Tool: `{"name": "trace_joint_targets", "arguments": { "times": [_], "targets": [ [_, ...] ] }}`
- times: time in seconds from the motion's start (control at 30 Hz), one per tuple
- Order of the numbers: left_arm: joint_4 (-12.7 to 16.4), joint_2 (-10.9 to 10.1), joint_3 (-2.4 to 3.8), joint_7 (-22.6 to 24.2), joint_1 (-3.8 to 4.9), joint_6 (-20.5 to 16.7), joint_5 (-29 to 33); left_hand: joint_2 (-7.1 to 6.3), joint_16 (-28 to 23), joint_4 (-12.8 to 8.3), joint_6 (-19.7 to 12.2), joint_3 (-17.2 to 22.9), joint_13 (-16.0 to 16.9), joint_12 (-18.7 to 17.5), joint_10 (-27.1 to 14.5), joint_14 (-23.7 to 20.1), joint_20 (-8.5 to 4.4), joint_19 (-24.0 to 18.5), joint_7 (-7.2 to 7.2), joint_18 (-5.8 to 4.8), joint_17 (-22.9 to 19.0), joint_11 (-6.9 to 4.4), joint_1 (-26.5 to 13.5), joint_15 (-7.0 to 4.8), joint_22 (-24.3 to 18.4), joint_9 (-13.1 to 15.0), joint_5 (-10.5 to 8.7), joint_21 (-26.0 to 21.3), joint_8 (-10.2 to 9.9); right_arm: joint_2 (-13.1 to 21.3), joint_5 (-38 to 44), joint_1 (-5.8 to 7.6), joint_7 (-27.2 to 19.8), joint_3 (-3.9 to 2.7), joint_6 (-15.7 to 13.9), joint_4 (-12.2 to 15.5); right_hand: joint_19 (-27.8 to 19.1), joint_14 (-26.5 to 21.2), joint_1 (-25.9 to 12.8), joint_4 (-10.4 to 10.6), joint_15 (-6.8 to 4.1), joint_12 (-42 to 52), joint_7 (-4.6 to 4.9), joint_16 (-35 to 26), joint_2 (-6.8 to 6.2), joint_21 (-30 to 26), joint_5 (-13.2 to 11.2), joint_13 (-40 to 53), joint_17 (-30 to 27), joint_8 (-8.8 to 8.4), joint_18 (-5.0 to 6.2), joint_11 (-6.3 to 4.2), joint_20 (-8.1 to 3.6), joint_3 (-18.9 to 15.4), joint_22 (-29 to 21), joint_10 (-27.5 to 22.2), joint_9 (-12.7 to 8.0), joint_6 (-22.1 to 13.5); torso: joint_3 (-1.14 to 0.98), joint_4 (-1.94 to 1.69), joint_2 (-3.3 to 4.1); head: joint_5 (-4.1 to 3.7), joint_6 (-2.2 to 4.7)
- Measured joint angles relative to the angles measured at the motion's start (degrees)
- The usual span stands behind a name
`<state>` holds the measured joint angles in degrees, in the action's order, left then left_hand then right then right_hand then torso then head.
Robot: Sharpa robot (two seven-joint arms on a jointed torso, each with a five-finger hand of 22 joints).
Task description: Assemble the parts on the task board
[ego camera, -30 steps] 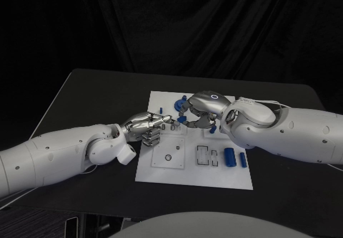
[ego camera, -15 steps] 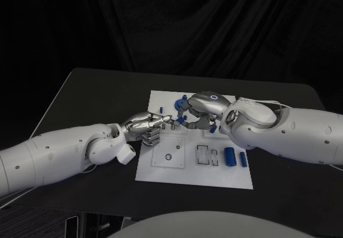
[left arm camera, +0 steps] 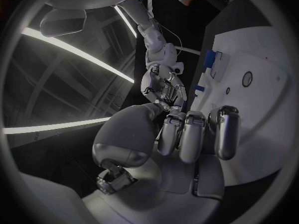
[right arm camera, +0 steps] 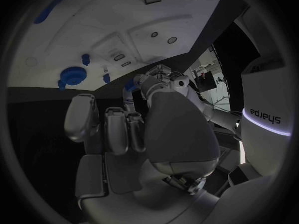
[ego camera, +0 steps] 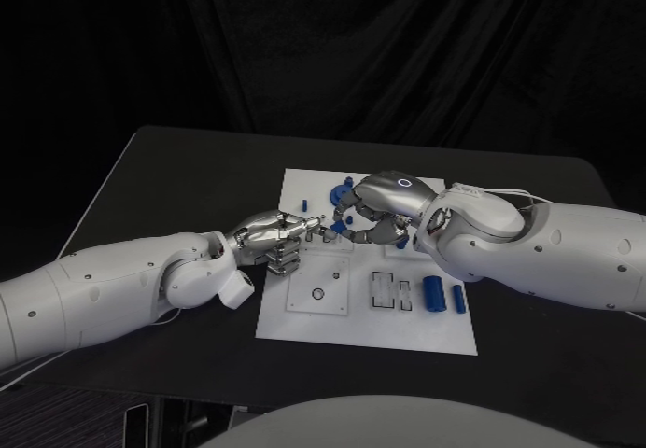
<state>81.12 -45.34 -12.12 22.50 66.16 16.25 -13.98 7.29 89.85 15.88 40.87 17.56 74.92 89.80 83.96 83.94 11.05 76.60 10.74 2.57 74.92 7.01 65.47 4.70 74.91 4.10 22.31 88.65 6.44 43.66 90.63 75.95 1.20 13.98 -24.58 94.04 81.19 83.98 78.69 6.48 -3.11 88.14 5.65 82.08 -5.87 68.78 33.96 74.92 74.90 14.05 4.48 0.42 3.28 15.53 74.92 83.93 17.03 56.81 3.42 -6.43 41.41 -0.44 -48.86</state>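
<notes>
Two blue cylinders (ego camera: 433,294) on task board (ego camera: 363,327); both hands' fingers curled, grasp unclear.

A robotics lab or test cell is suggested: a black surface (ego camera: 189,177) is set before black curtains (ego camera: 404,65), and a white task board (ego camera: 353,322) with small blue parts (ego camera: 432,295) is laid on it. Long ceiling strip lights (left arm camera: 74,50) are seen overhead.
</notes>
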Motion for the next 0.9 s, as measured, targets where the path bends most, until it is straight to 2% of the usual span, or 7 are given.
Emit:
{"name": "trace_joint_targets", "arguments": {
  "times": [0.23,0.3,0.57,0.67,0.73,0.9],
  "targets": [
    [0.0,-0.1,-0.01,-0.2,-0.21,0.0,-0.1,0.0,0.0,0.0,0.4,0.0,0.0,0.0,0.0,0.0,-0.21,-0.2,0.01,0.0,0.0,0.0,0.0,0.0,0.0,0.1,0.0,0.0,0.1,0.1,0.0,0.0,-0.4,0.0,-0.7,0.2,0.0,0.0,0.0,0.0,0.0,0.0,-0.01,0.0,-0.01,0.0,0.0,0.0,0.0,0.0,0.0,0.0,0.0,0.0,0.0,0.0,0.0,0.0,-0.01,0.0,0.0,0.05,-0.18],
    [-0.1,-0.2,-0.02,-0.3,-0.26,0.0,-0.1,0.25,0.0,-0.2,0.4,-0.2,0.0,0.0,0.2,0.0,-0.37,-0.5,0.01,0.0,0.0,-0.2,0.8,0.0,0.0,0.1,1.43,-0.2,0.1,0.1,0.0,0.0,-0.5,0.0,-0.9,0.3,0.0,0.0,0.0,0.0,0.0,0.0,-0.01,0.0,-0.01,0.0,0.0,0.0,0.0,0.0,0.0,0.0,0.0,0.0,0.0,0.0,0.0,0.0,-0.01,-0.01,0.0,0.08,-0.22],
    [-0.3,-0.2,-0.02,-0.6,-0.38,0.0,-0.1,0.25,0.0,-0.2,0.4,-0.2,0.0,0.0,0.2,0.0,-0.32,-0.7,0.01,0.0,0.0,-0.21,0.8,0.0,0.0,0.0,1.43,-0.2,0.0,0.1,0.0,0.0,-0.9,-0.02,-1.2,0.6,0.0,0.0,-0.2,0.0,0.0,0.0,-0.01,0.0,-0.17,-0.3,0.0,0.0,0.0,0.0,0.0,0.0,0.0,0.0,0.0,0.0,0.0,0.0,-0.01,-0.01,0.0,0.15,-0.4],
    [-0.3,-0.2,-0.01,-0.6,-0.43,0.0,-0.1,0.25,0.0,-0.2,-1.5,-0.2,0.0,0.0,0.0,0.1,-0.41,-0.8,-0.4,0.0,0.0,-0.44,0.8,-0.12,0.0,-0.2,1.43,-0.2,-0.4,0.1,0.0,0.0,-0.9,-0.02,-1.2,0.6,0.0,0.0,-0.2,0.0,0.0,0.0,-0.01,-0.3,-0.17,-0.3,0.0,0.0,0.0,0.02,0.0,0.0,0.0,0.0,0.0,0.0,0.0,0.0,-0.01,-0.01,0.0,0.16,-0.41],
    [-0.3,-0.2,-0.01,-0.6,-0.46,0.0,-0.1,0.25,0.0,-0.2,-1.5,-0.2,0.0,0.0,0.0,0.2,-0.41,-0.8,-0.41,0.01,0.0,-0.44,0.8,-0.21,0.0,-0.2,1.43,-0.2,-0.5,0.1,0.0,0.0,-0.9,-0.01,-1.1,0.7,0.0,0.0,-0.2,0.0,0.0,0.0,-0.01,-0.3,-0.17,-0.5,-0.1,0.0,0.0,0.02,0.0,0.0,0.0,0.0,0.0,0.0,0.0,0.0,-0.01,-0.01,0.01,0.17,-0.41],
    [-0.3,-0.2,-0.01,-0.5,-0.48,0.0,-0.1,0.58,0.0,-0.2,1.3,-0.7,0.0,0.0,0.0,0.0,-0.41,-0.8,-0.33,0.0,0.0,-0.44,1.2,-0.42,0.0,0.3,1.81,-0.2,0.5,0.1,0.0,0.0,-0.9,0.0,-0.9,0.6,-0.1,0.0,-0.3,0.0,0.0,-0.2,-0.11,-0.5,-0.33,-0.9,-0.1,0.0,0.0,0.35,0.0,0.0,0.12,0.0,0.0,0.0,0.0,-0.1,-0.01,0.0,0.01,0.18,-0.35]
  ]
}}
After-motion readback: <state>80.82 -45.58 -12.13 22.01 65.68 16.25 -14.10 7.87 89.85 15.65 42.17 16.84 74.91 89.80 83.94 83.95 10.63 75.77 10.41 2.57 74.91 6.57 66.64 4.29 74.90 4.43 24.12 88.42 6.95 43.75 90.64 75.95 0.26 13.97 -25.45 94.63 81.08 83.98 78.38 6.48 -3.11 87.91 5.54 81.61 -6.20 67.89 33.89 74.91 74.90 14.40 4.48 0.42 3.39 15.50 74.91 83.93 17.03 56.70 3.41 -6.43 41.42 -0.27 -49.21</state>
